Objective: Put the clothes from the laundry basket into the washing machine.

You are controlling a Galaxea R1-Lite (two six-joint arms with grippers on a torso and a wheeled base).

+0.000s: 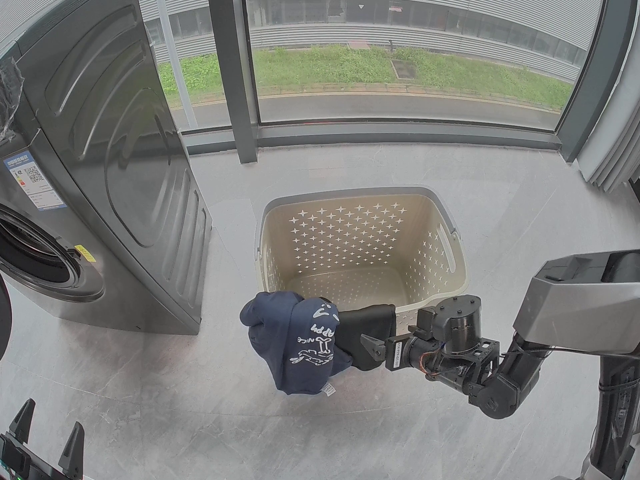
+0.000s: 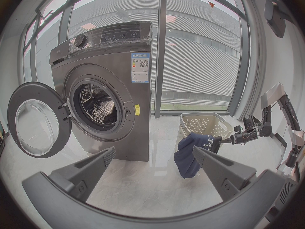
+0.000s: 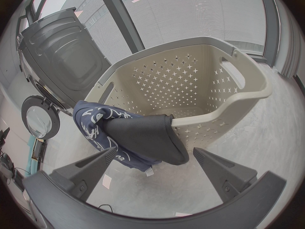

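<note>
Navy garment [image 1: 293, 341] with white print hung over the near left corner of the laundry basket [image 1: 360, 193], and most of it draped down the outside. A dark grey cloth [image 1: 365, 331] lay over the same stretch of rim, touching the navy garment on its right. Couldn't tell if it was a separate piece or part of the same one. The basket was cream with a grey rim and star-shaped holes in the walls, and its perforated bottom showed.

You had the right gripper [image 3: 154, 150] just beside the dark grey cloth, on the near side of the basket and pointed at it. Its fingers were spread wide and clamped on nothing. In the head view one fingertip sat at the edge of the cloth, but whether they touched couldn't be told.

You had the left gripper [image 2: 153, 149] low on your left, well apart from the basket. Its fingers were also spread wide with nothing between them, and it faced the washing machine [image 2: 105, 80].

The machine stood near the basket, to its left. Its round door [image 2: 38, 118] was swung fully open to the side, and the metal drum [image 2: 97, 104] showed through the opening.

Everything stood on a grey stone-look floor [image 1: 200, 421]. A tall window [image 1: 400, 48] ran behind the basket.
</note>
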